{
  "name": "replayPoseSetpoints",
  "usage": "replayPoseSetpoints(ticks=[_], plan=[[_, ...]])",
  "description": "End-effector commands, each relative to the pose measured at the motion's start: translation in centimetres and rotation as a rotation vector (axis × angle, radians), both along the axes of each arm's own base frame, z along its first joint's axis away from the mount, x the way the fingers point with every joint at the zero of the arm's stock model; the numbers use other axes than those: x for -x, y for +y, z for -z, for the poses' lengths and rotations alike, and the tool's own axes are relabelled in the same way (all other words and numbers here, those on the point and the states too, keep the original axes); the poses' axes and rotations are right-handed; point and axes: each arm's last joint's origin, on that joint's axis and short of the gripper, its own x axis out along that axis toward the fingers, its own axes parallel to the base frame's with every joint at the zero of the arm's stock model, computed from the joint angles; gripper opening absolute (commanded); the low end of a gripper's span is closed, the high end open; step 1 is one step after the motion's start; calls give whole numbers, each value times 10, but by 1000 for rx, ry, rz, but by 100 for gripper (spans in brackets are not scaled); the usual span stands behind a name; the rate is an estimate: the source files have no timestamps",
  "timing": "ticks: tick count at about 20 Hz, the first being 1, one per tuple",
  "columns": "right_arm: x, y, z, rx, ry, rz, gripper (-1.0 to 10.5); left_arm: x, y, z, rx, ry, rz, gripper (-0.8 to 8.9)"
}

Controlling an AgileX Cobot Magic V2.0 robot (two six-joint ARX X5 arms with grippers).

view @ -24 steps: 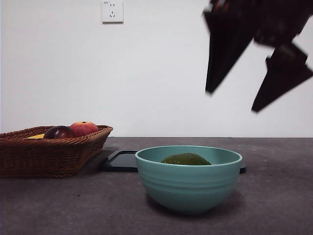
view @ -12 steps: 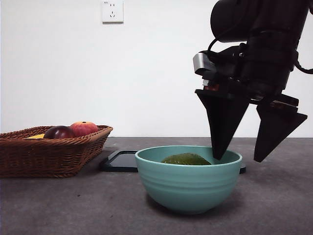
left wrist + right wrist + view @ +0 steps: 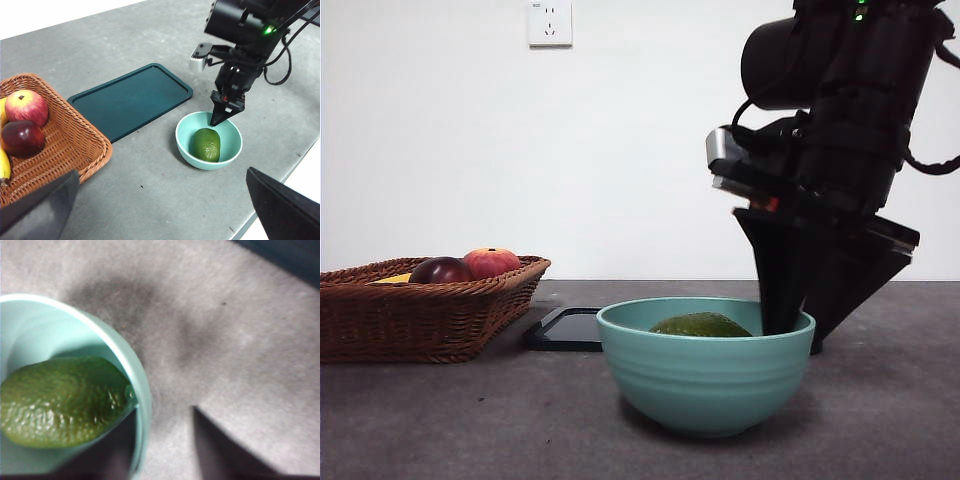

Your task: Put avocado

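A grey table (image 3: 150, 200) seen from above, with a dark green avocado (image 3: 206, 144) lying inside a pale teal bowl (image 3: 183, 147) right of centre. The right gripper (image 3: 216, 120) – black, hanging from an arm that enters at the upper right – points down at the bowl's far rim, beside the avocado. A dark rectangular tray (image 3: 131, 98) lies empty in the middle, and a wicker basket (image 3: 75, 145) at the left edge holds a red apple-like fruit (image 3: 26, 107), a dark maroon fruit (image 3: 21, 138) and a banana (image 3: 4, 167) – while the left gripper's own two blurred dark jaws fill the lower corners, set wide apart.

even bright light, soft shadows on the table (image 3: 150, 165), right wrist view blurred
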Motion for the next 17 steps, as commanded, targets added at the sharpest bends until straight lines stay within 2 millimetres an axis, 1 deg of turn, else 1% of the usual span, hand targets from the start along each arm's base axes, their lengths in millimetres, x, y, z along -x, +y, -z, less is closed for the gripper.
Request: replayPoseSetpoints(ticks=[1, 5, 7, 9, 11, 13, 16, 17], plan=[[-4, 5, 2, -10, 8, 4, 6, 0, 0, -3, 19, -10, 2, 561], [-5, 7, -1, -4, -2, 7, 6, 0, 0, -3, 18, -10, 2, 561], [-9, 9, -11, -10, -19, 23, 6, 0, 0, -3, 19, -10, 2, 561], [-17, 10, -28, 50, -85, 53, 6, 0, 0, -4, 19, -10, 2, 561], [-30, 10, -47, 56, -94, 67, 6, 0, 0, -4, 21, -12, 2, 561], [-51, 10, -63, 46, -115, 91, 6, 0, 0, -4, 21, -12, 2, 561], [-87, 13, -76, 38, -131, 130, 6, 0, 0, -4, 22, -11, 2, 561], [-98, 15, -77, 39, -131, 136, 6, 0, 0, -4, 25, -8, 0, 561]])
